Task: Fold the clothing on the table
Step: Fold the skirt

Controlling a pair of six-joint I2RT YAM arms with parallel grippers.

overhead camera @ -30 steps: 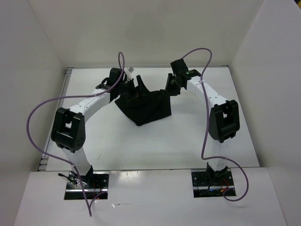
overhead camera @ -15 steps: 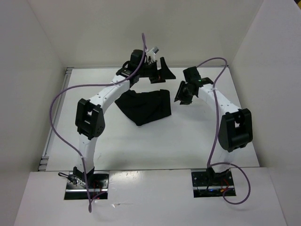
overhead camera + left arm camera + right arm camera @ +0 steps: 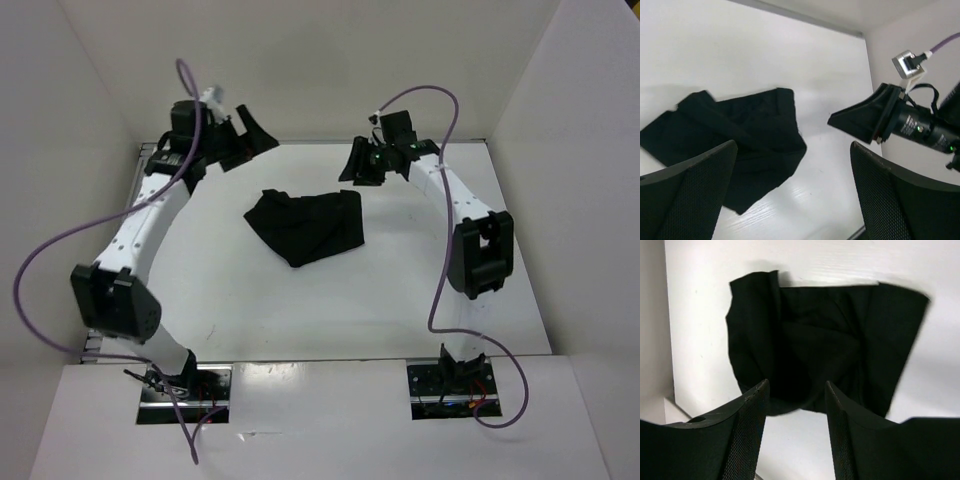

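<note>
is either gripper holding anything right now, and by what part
Nothing is held. The left gripper and the right gripper both stand open and empty, clear of the crumpled black fabric garment, which lies loose on the white table.

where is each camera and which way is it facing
Top external: high behind the robot, looking down on the table and clothing; left arm, right arm, left pincer and right pincer show.
Left wrist: on the left arm, looking across at clothing and right pincer; its own fingers frame the bottom.
Right wrist: on the right arm, looking down at clothing; its own fingers show.
Shared: all three see the clothing.
</note>
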